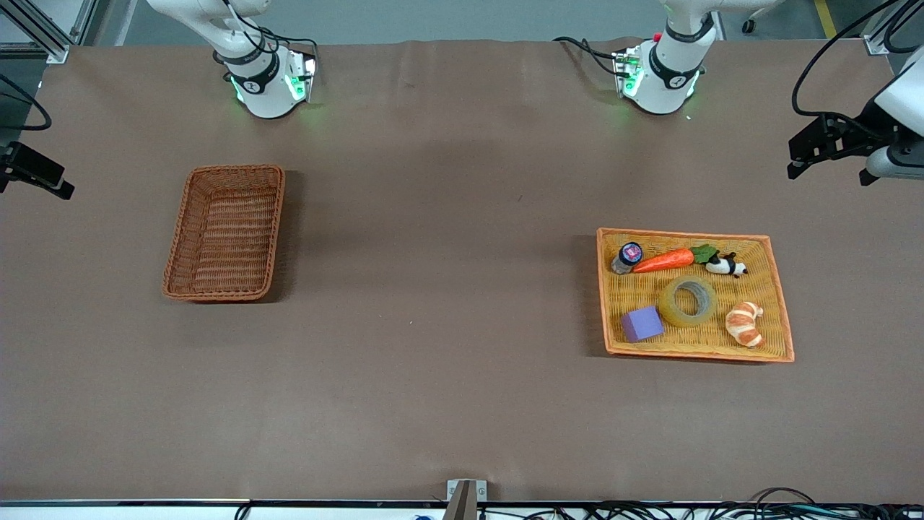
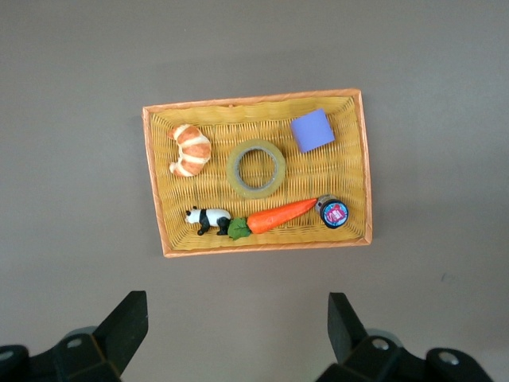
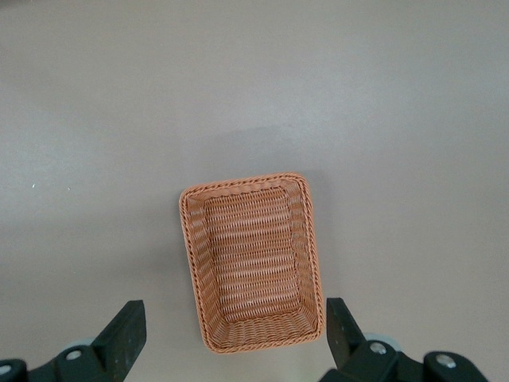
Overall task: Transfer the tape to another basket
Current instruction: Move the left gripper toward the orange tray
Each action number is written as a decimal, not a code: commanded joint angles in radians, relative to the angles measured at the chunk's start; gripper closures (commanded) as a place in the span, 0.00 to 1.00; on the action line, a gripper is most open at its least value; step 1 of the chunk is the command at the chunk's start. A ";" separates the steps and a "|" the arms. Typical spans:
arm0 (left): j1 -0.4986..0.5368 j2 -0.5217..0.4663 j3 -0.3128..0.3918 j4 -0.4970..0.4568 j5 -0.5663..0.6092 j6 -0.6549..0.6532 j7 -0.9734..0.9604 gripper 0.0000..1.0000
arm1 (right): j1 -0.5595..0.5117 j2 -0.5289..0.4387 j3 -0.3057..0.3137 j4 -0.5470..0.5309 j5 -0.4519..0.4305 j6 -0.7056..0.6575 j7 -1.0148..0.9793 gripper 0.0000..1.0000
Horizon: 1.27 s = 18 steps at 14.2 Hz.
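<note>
1. We start at the right arm's end of the desk [image 1: 447, 404]. The basket [image 1: 225, 232] sits there with nothing in it, and we think it waits with room for the tape to drop in.
2. The right gripper [image 3: 231, 338] hangs high over the desk, looking straight down on the basket. Its fingers [image 3: 127, 330] are spread wide and hold nothing. We think this arm is just waiting.
3. Next we go to the left arm's end. The yellow tray [image 1: 783, 339] lies there, well apart from the basket.
4. The tape [image 1: 687, 300] lies flat in the tray with its hole facing up. That is good, we think, because one finger could go inside the ring and one outside.
5. A purple block [image 1: 642, 323] sits beside the tape and a croissant [image 1: 745, 323] on its other flank. A carrot [image 1: 663, 261], a toy panda [image 1: 726, 266] and a small bottle [image 1: 626, 257] lie farther from the front camera than the tape. They are near it, so a grab has to be neat.
6. The left gripper [image 2: 235, 334] hangs high, pointing down, over the desk just beside the tray. Its fingers [image 2: 342, 322] are spread wide and hold nothing. We think it must come down over the tape first.
</note>
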 commanded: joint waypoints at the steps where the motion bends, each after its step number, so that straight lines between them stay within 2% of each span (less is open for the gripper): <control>1: -0.002 0.024 0.000 0.037 0.001 -0.005 0.007 0.00 | -0.002 -0.029 -0.003 -0.035 0.022 0.022 -0.012 0.00; 5: -0.001 0.038 0.002 0.044 0.004 -0.004 0.004 0.00 | -0.002 -0.027 -0.003 -0.035 0.022 0.023 -0.012 0.00; 9: 0.065 0.134 0.011 0.031 0.002 0.056 0.038 0.00 | -0.002 -0.027 -0.004 -0.035 0.022 0.022 -0.013 0.00; 11: 0.090 0.168 0.011 -0.046 0.002 0.141 0.084 0.00 | -0.002 -0.027 -0.003 -0.037 0.022 0.022 -0.013 0.00; 13: 0.105 0.182 0.013 -0.186 0.002 0.328 0.084 0.00 | -0.002 -0.027 -0.004 -0.037 0.022 0.022 -0.013 0.00; 15: 0.105 0.208 0.013 -0.284 0.004 0.469 0.084 0.00 | -0.002 -0.027 -0.004 -0.037 0.022 0.022 -0.013 0.00; 18: 0.107 0.291 0.011 -0.321 -0.007 0.537 0.070 0.00 | -0.002 -0.027 -0.004 -0.037 0.022 0.022 -0.013 0.00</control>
